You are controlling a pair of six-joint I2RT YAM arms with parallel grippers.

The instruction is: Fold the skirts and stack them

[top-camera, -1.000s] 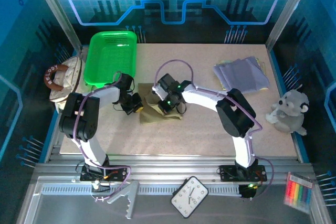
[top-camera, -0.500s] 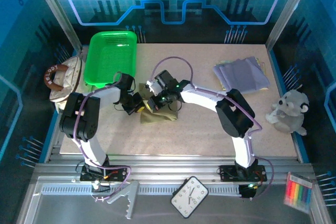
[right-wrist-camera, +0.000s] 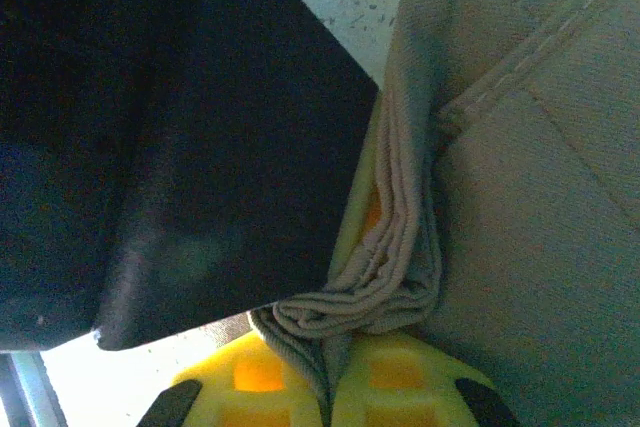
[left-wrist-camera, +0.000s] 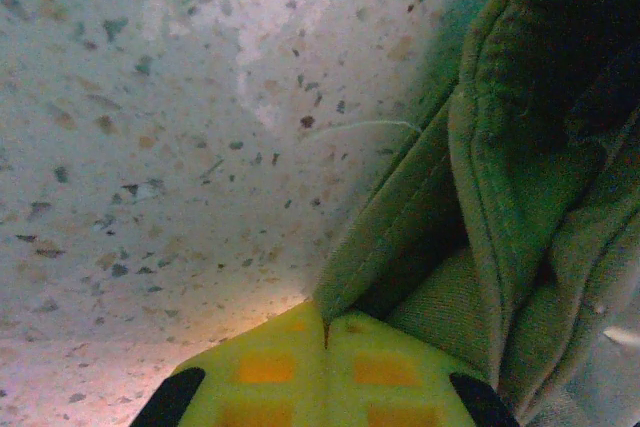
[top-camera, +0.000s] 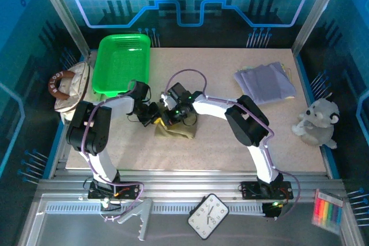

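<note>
Middle of table (top-camera: pixel 225 142): bunched skirt (top-camera: pixel 177 131), left gripper (top-camera: pixel 153 116) at its left edge, right gripper (top-camera: pixel 169 117) just beside. Behind and left: tray (top-camera: pixel 121 64); left of that, handbag (top-camera: pixel 69 87). Far right: folded skirt (top-camera: pixel 265 82), seemingly atop another. Beyond right edge: plush toy (top-camera: pixel 316 122).

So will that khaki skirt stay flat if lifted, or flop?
Probably flop: the khaki skirt bunches into soft pleats where the right hand pinches it. Likely light too, being thin cloth that folds over on itself.
</note>
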